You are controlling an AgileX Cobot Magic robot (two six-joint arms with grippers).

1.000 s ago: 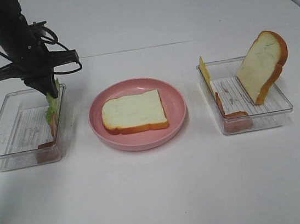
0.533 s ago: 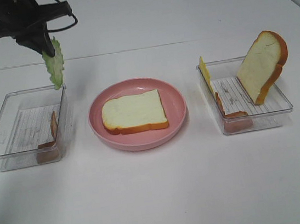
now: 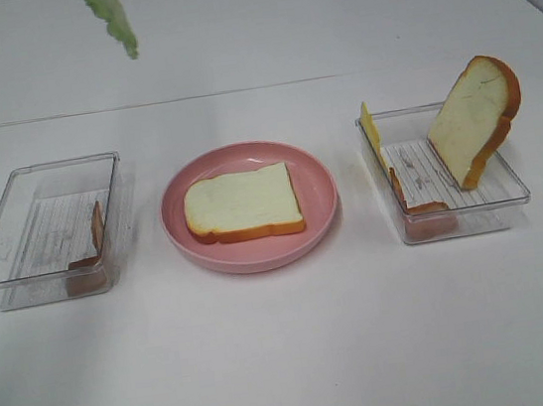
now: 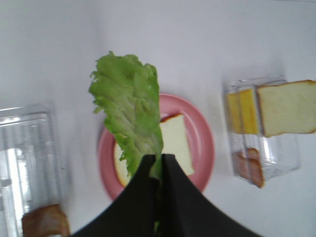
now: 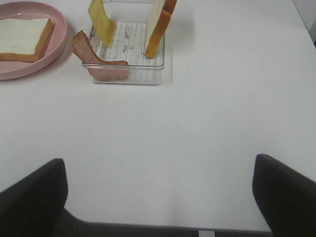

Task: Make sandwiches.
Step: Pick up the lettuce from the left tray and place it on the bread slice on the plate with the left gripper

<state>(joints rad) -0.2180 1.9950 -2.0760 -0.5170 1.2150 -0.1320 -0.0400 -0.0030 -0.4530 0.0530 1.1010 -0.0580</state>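
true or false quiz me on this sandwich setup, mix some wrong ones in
1. The left gripper has its jaws shut on the lettuce. True.
2. The bread slice on the pink plate has cheese on it. False: it is bare; the cheese slice stands in the right tray.
3. The left tray holds a bacon strip. True.
4. The right gripper is holding bread. False: its jaws are open and empty; the second bread slice leans in the right tray.
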